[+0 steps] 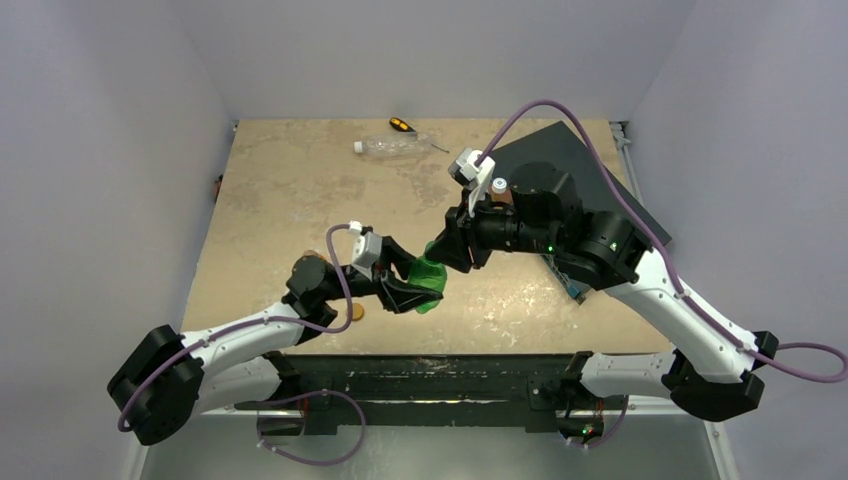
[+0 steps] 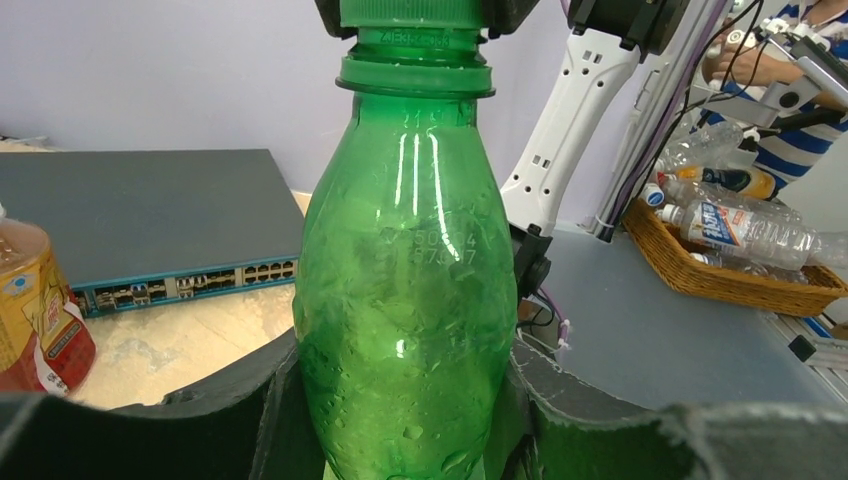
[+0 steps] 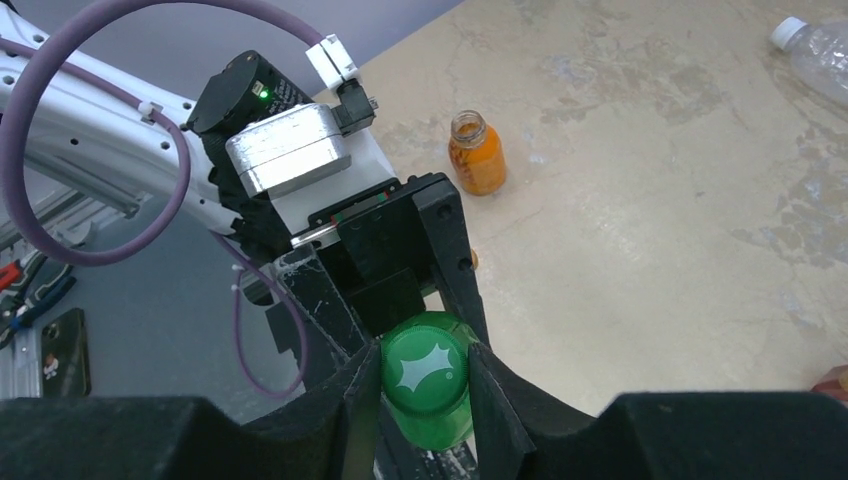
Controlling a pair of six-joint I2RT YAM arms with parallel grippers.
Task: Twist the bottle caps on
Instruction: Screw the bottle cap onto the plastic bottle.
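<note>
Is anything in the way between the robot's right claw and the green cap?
No, nothing visible is. The right gripper has its fingers against both sides of the dark green round plastic cap on the green plastic bottle, which the left gripper holds.

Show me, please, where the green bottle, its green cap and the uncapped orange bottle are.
green bottle point(image 2: 405, 300): left wrist view, middle of its body.
green cap point(image 3: 425, 368): right wrist view, its top face.
orange bottle point(image 3: 477, 165): right wrist view, its body below the open neck.
</note>
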